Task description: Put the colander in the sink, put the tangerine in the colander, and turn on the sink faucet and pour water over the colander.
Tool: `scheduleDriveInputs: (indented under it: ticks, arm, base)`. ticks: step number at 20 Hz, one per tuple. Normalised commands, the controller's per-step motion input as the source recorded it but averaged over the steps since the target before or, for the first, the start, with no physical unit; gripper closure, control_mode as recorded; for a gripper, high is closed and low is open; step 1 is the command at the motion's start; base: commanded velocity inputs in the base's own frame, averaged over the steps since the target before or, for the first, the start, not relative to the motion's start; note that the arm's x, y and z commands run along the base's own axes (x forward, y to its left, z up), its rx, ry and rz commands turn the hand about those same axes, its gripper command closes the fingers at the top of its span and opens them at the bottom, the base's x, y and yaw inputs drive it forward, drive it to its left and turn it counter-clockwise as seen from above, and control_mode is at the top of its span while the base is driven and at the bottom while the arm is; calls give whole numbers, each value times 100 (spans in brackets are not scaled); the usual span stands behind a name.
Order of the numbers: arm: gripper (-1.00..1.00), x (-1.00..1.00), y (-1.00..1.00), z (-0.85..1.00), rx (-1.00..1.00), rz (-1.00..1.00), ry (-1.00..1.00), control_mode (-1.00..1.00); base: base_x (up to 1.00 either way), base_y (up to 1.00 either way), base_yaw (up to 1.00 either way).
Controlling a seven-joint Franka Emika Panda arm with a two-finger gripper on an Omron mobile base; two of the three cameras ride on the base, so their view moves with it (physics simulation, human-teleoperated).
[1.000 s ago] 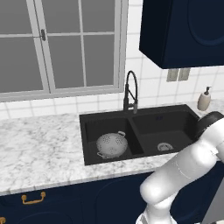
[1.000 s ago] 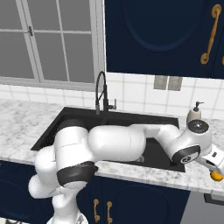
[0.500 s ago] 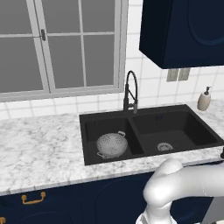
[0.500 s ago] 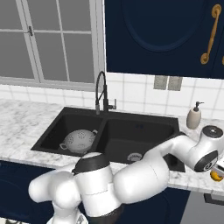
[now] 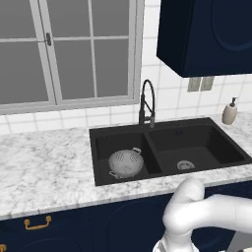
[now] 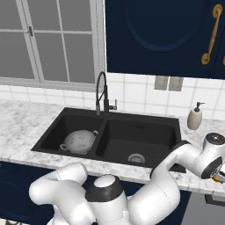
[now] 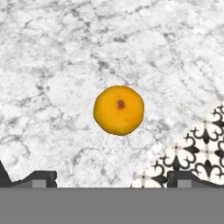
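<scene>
The colander (image 5: 126, 162) sits upright in the left basin of the black sink (image 5: 209, 143), also visible as the colander (image 6: 79, 140) in the sink (image 6: 149, 134). The faucet (image 5: 146, 103) (image 6: 102, 94) stands behind the divider, with no water visible. In the hand view the tangerine (image 7: 118, 109) lies on the marble counter (image 7: 65, 52), straight below my gripper (image 7: 111, 177). Its two dark fingertips (image 7: 40, 176) stand wide apart, open, with nothing between them. My wrist (image 6: 212, 157) hangs over the counter's right end.
A beige soap dispenser (image 5: 229, 111) (image 6: 194, 117) stands at the back right of the sink. To the lower right of the tangerine the counter ends in a diagonal edge, with patterned floor tiles (image 7: 197, 151) below. Dark upper cabinets (image 6: 162, 35) hang overhead.
My arm has swung down and to the right, so the sink and colander are now uncovered in both base views. The hand has shifted further over the counter's right end. The colander has not moved.
</scene>
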Motion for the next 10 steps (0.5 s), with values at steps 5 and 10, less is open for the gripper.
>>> scheduleDriveInputs:
  ticks: [5,10]
  arm:
    - [-100,32,-28,-32,0,0,0,-100]
    - [-100,31,-41,-24,0,0,0,-100]
  base:
    - [0,0,0]
    - [0,0,0]
